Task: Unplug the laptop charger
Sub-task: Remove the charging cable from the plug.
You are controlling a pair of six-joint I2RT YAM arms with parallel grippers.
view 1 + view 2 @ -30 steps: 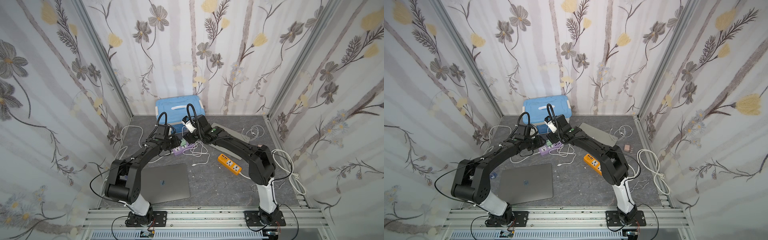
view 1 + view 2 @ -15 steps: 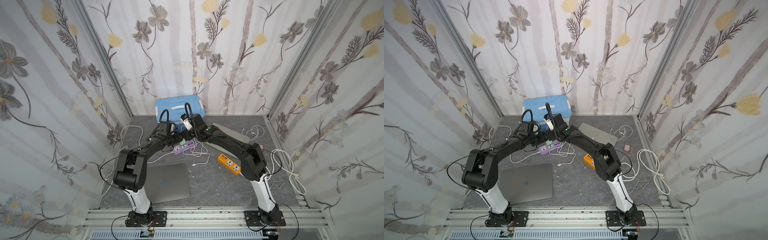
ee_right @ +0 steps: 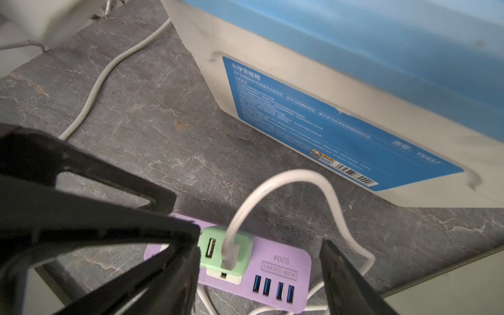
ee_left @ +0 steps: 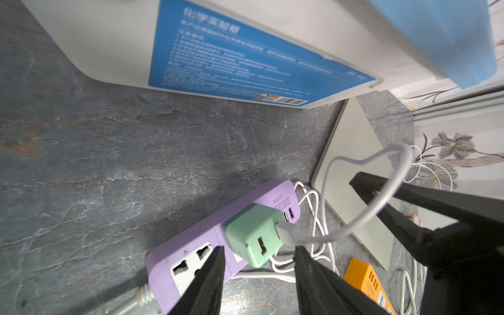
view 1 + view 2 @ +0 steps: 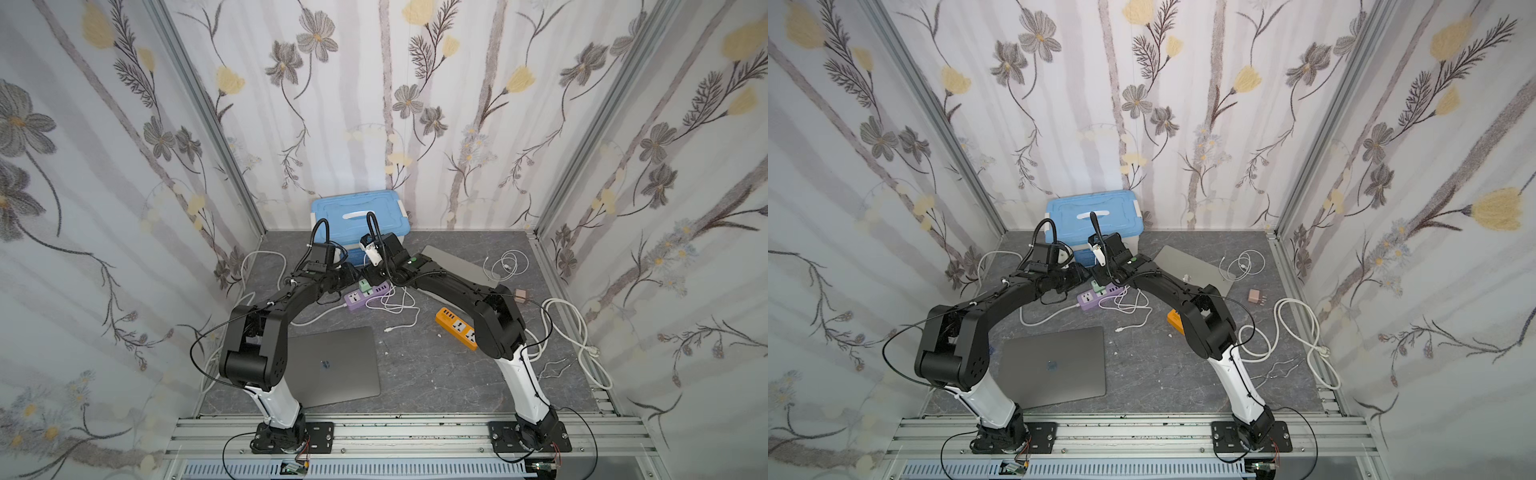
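The laptop charger is a mint-green cube (image 4: 252, 236) (image 3: 226, 251) plugged into a purple power strip (image 4: 191, 245) (image 3: 283, 268) (image 5: 365, 296) (image 5: 1100, 296). A white cable (image 3: 286, 174) loops out of it. My left gripper (image 4: 259, 248) (image 5: 352, 277) is open, its fingertips either side of the cube's near corner, one over the strip's socket. My right gripper (image 3: 260, 245) (image 5: 369, 274) is open around the cube from the opposite side; one finger (image 3: 191, 261) is near it, the other (image 3: 335, 267) stands well clear. The two grippers almost touch.
A white box with a blue lid (image 5: 357, 212) stands just behind the strip. A closed grey laptop (image 5: 332, 365) lies in front, another (image 5: 457, 262) to the right. An orange power strip (image 5: 457, 328), loose white cables (image 5: 507, 266) and a pink adapter (image 5: 1255, 296) lie on the right.
Both arms have reached a little further back and the grippers have drawn together at the green charger. The right gripper's jaws have narrowed slightly.
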